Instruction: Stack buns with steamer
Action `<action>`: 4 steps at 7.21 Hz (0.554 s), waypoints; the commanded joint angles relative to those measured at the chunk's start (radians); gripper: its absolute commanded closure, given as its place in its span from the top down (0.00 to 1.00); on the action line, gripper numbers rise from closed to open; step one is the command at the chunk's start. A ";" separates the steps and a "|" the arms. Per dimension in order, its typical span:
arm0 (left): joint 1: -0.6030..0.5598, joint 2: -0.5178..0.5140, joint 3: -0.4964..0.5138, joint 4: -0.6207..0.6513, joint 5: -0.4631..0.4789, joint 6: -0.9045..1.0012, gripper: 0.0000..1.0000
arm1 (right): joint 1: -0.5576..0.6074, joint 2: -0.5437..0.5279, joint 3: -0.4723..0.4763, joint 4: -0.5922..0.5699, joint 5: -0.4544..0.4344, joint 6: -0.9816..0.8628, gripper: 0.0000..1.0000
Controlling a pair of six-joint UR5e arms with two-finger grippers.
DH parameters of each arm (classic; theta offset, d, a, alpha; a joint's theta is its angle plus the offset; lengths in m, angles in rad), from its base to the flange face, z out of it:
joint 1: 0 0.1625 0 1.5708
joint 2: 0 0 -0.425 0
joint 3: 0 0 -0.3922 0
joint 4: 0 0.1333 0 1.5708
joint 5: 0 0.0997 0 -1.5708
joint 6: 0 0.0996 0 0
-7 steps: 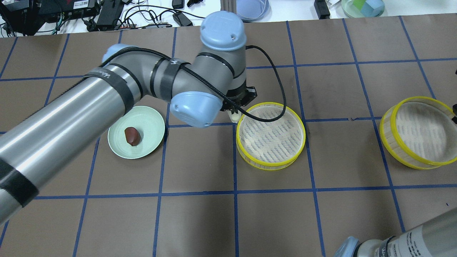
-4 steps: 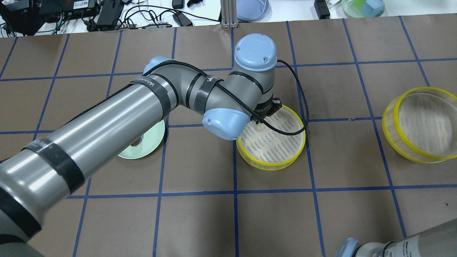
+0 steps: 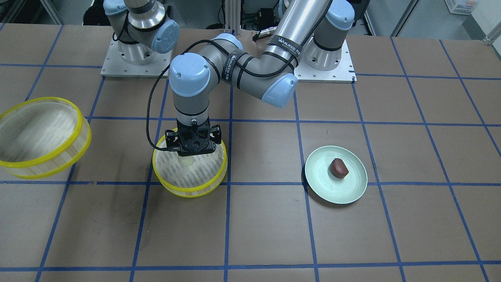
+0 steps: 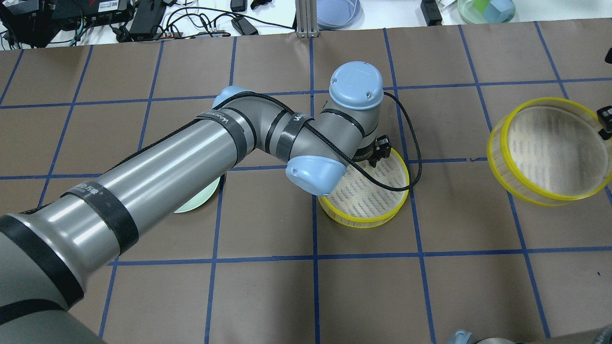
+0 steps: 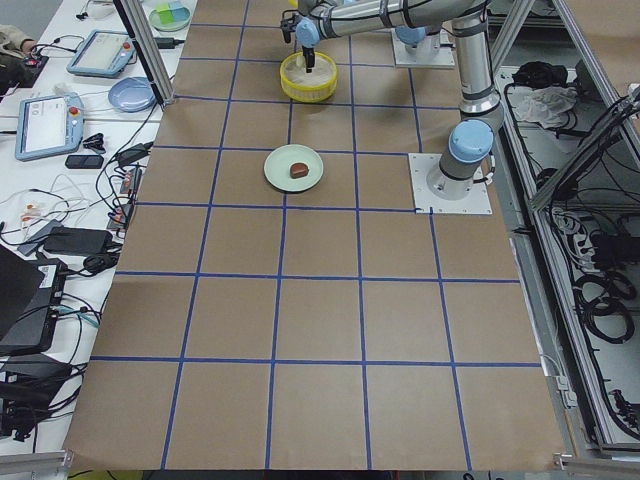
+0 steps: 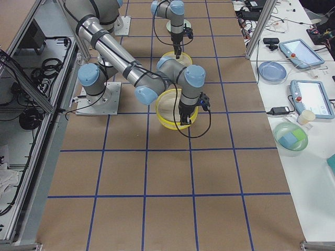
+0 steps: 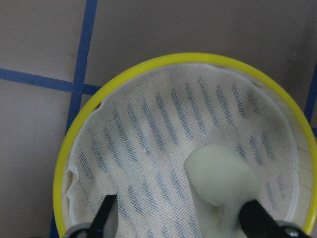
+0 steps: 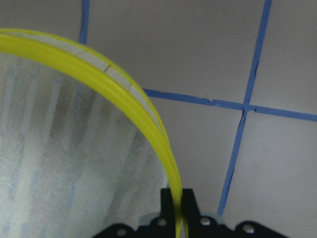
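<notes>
– Buns are sitting apart: the cream bun [image 7: 220, 178] is stuck to a finger of the left pincer above the cloth liner of the steamer basket [image 3: 190, 191] in the middle of the desk [image 3: 274, 235], and the brown bun [image 3: 338, 167] is waiting on the plate [image 3: 332, 192] toward the left edge.
– And the left pincer [image 7: 179, 208]?
– It's hanging over that basket, fingers spread wide, with the bun stuck to one of them. The bun is looking soft, doughy and rounded, so I'm worrying it may keep clinging to that finger and get dragged out on the lift.
– The right pincer [image 8: 177, 198]?
– It's pinching the thin yellow rim of a second basket [image 4: 554, 143] near the right edge, holding it tilted. Gripping a light slatted hoop at one point is risking a slip or a crooked landing.
</notes>
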 commanded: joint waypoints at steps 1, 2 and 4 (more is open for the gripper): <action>0.001 0.018 0.000 -0.001 0.008 0.014 1.00 | 0.115 -0.022 0.001 0.033 0.002 0.138 0.01; 0.004 0.030 0.000 -0.001 0.011 0.020 1.00 | 0.165 -0.022 0.001 0.036 -0.001 0.202 0.01; 0.100 0.088 -0.010 -0.035 0.013 0.134 1.00 | 0.212 -0.022 0.002 0.080 0.011 0.300 0.01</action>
